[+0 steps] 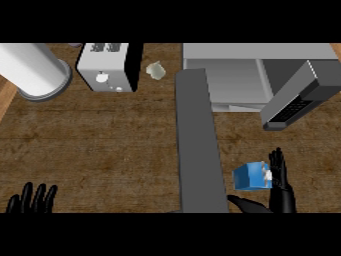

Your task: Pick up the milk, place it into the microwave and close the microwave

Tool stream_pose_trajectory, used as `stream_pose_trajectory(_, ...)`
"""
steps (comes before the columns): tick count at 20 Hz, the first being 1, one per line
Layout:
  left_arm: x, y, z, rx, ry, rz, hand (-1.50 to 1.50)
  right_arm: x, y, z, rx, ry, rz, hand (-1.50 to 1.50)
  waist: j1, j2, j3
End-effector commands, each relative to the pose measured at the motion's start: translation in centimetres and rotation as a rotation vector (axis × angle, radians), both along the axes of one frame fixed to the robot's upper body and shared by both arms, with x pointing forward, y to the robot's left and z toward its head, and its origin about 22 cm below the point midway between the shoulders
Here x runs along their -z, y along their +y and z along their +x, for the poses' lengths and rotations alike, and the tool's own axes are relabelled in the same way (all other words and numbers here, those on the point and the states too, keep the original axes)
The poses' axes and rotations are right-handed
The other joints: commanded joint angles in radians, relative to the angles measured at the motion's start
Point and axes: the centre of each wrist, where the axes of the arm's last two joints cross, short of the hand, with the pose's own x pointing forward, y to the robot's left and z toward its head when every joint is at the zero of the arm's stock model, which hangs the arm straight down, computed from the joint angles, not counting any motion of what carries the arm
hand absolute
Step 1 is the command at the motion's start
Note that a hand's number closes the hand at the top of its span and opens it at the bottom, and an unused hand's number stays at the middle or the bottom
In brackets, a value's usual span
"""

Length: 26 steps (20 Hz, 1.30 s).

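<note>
Head view: the milk [248, 177], a small blue carton with a white mark on its face, stands on the counter [92, 150] near the near edge, right of the middle and just right of a long grey bar [199, 140] that runs from the near edge toward the far one. That bar is the microwave's open door.

The right hand [282, 192] stands wide at the carton. Its straight fingers [278, 165] lie along the carton's right face, touching it or nearly so, and the thumb [245, 204] reaches out low on the near side. It brackets the milk without closing on it. The left hand [33, 201] rests at the near left corner, fingers up, holding nothing.

The microwave [225, 82] sits at the far right corner with its door [306, 95] swung out, close on the carton's left.

A carton of this kind is probably light and fairly stiff at its edges, but its flat walls likely give under a squeeze and may be slick. The best hold looks to be across two opposite faces at mid-height, thumb on the left, fingers on the right. Taken higher, it could tilt. The lift should keep it upright and clear of the open door.
</note>
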Motion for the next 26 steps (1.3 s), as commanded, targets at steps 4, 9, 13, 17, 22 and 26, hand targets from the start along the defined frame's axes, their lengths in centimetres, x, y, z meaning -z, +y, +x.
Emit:
stream_pose_trajectory(4,0.4,-0.8,-0.4,-0.004,0.004,0.006,-1.50,0.6,1.8,2.9,0.084,-0.023,-0.013,-1.50,0.004,0.001,0.000)
stream_pose_trajectory(9,1.2,-2.0,-0.3,0.009,-0.014,0.010,-1.50,0.2,1.0,3.2,0.088,-0.012,-0.199,1.50,0.003,0.000,0.000)
stream_pose_trajectory(13,0.0,1.1,-0.4,0.011,-0.006,0.005,-1.50,0.8,1.4,4.9,0.167,-0.035,-0.183,1.50,0.005,0.002,0.001)
stream_pose_trajectory(17,1.2,0.5,-0.4,0.018,0.002,0.000,-1.50,0.3,0.2,4.5,0.142,-0.092,-0.138,1.50,0.001,0.001,0.000)
stream_pose_trajectory(22,-0.6,0.5,-1.0,0.024,-0.005,-0.011,-1.50,-0.5,-0.3,8.1,0.065,-0.147,-0.093,1.50,0.013,0.004,0.001)
stream_pose_trajectory(26,0.3,-0.1,0.5,0.042,-0.006,-0.017,-1.50,-1.9,-0.3,11.6,-0.004,-0.169,-0.044,1.50,0.031,0.013,0.004)
